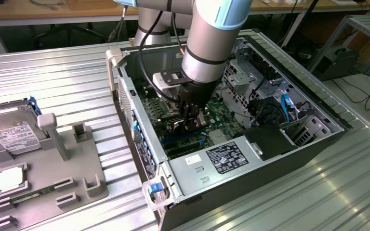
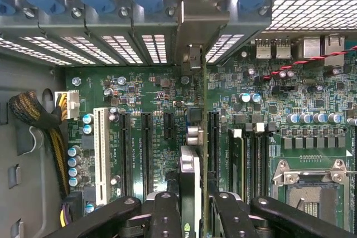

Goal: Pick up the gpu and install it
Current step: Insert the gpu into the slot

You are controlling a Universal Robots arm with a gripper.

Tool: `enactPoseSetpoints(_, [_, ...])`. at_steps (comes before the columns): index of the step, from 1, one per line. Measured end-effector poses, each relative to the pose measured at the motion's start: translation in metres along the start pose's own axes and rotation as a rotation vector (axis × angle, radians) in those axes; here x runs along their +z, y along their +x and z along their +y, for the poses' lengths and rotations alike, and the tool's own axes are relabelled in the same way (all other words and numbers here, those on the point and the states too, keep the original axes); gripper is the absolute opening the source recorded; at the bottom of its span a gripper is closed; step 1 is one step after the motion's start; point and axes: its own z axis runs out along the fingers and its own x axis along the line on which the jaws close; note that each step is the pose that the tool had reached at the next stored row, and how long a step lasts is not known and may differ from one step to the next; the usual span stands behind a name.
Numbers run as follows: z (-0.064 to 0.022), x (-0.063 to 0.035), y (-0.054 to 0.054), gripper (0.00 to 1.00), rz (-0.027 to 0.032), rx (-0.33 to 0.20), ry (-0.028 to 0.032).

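Note:
The gpu (image 2: 196, 137) appears edge-on in the wrist view, a thin dark card standing upright over the green motherboard (image 2: 150, 98). Its silvery bracket end (image 2: 195, 23) reaches the rear slot openings of the case. My gripper (image 2: 198, 215) is shut on the card, with one black finger (image 2: 166, 215) on each side. In the exterior view my gripper (image 1: 188, 122) reaches down inside the open computer case (image 1: 281, 159), low over the motherboard, and the card shows there as a dark piece (image 1: 183, 129) between the fingers. The slot under the card is hidden.
Long black expansion slots (image 2: 148, 149) and a white one (image 2: 101, 154) lie beside the card, and the processor socket (image 2: 309, 193) is further off. A braided cable bundle (image 2: 39, 121) hangs at the case wall. Outside the case, a grey fixture (image 1: 63, 178) holds a hard drive (image 1: 11, 134).

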Motion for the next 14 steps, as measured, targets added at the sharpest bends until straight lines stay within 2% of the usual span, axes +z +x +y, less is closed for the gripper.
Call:
enactPoseSetpoints(6, [-0.0001,0.0009,-0.0001,0.28,-0.0007,0.000,0.0003])
enactPoseSetpoints(14, [0.0001,-0.0031,-0.0002,0.28,-0.0009,0.000,0.0004])
